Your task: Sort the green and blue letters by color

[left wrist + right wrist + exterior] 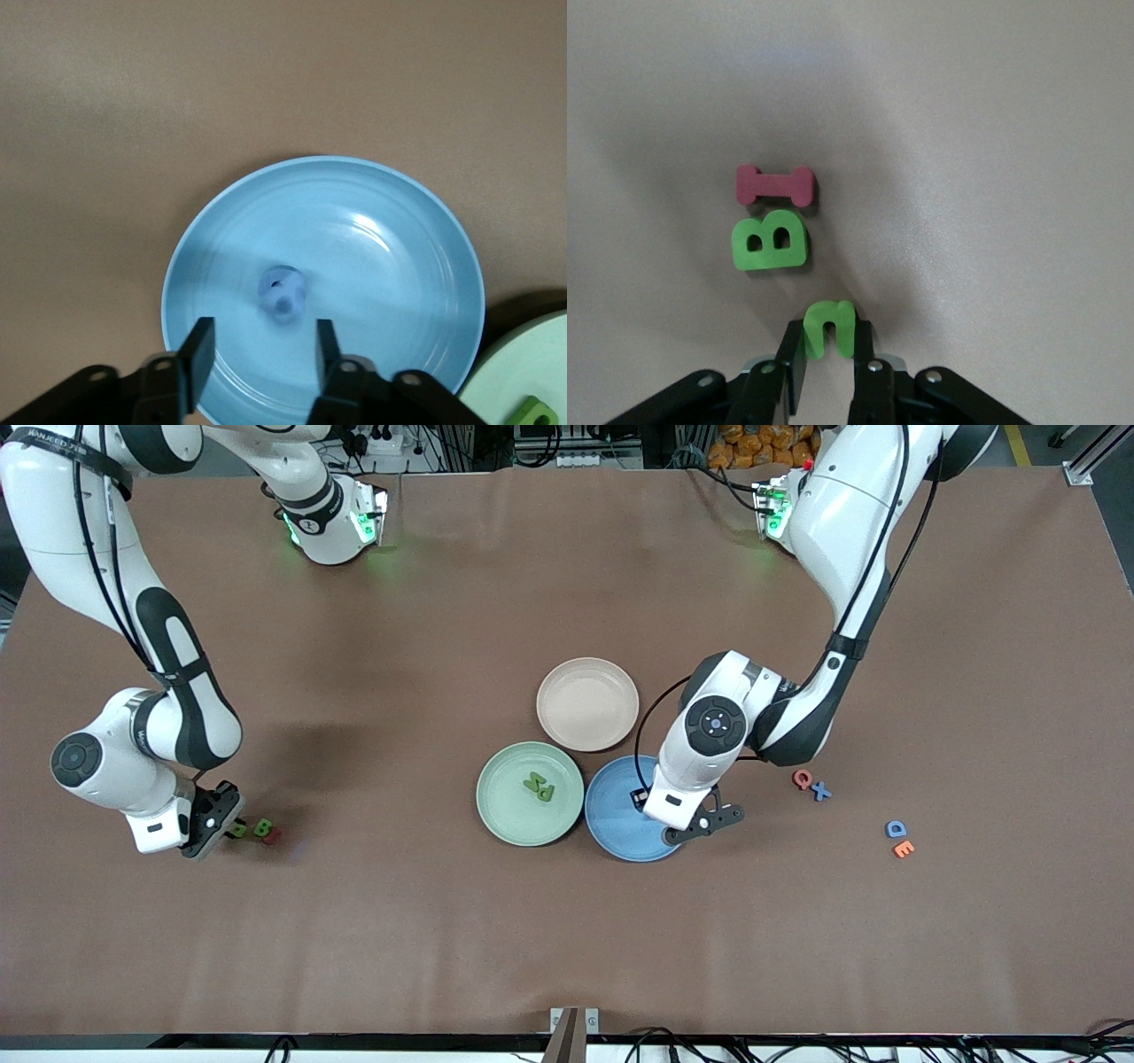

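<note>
Green letter (829, 328) pinched in right gripper (215, 821) beside green B (262, 828), bare cloth around. Green plate (505, 815) holds two letters (538, 786). Left gripper (259, 359) parted over blue plate (416, 221), blurred blue letter (282, 293) below. X (821, 791), D (896, 829) lie apart.

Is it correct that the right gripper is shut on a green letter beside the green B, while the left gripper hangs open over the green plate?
Not quite: the left gripper hangs open over the blue plate, as the left wrist view shows. The rest holds: the right gripper is shut on a green letter beside the green B.
</note>
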You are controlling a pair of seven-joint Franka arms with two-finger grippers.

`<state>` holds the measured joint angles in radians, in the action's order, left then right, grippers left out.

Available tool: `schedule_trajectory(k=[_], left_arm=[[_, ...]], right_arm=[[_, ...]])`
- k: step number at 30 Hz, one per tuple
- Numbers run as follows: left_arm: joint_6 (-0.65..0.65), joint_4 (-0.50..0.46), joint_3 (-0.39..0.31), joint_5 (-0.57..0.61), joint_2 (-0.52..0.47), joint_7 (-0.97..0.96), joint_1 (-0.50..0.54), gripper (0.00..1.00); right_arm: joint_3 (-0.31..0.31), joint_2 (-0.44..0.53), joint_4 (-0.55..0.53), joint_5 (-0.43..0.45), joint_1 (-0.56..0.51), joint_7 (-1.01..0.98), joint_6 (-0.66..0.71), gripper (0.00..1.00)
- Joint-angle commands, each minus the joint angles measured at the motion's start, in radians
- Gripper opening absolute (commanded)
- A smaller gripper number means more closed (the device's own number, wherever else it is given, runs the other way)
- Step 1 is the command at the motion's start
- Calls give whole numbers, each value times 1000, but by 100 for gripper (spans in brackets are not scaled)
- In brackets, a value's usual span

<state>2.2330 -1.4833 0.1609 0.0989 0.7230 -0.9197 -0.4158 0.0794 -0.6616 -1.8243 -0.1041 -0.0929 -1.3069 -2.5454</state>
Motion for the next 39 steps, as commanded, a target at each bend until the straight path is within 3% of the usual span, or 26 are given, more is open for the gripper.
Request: schedule_trajectory(k=[1,8,15,21,39], left_arm=[[-1,24,-11,-13,12,7,-8,70],[-1,20,-11,-2,3,10,-5,69],[-10,-29,-9,16,-48,116,63,69],[-13,-84,-8,16,-86,251,143,69],[-13,-201,0,96,-114,574,386,69]], right_arm=[[-1,-12,19,-49,1,-9,7,0],[0,16,36,-74,15,6,56,0],[16,68,45,-94,45,107,142,0],[14,108,42,-94,96,296,241,0],[-4,191,40,-92,306,932,307,0]])
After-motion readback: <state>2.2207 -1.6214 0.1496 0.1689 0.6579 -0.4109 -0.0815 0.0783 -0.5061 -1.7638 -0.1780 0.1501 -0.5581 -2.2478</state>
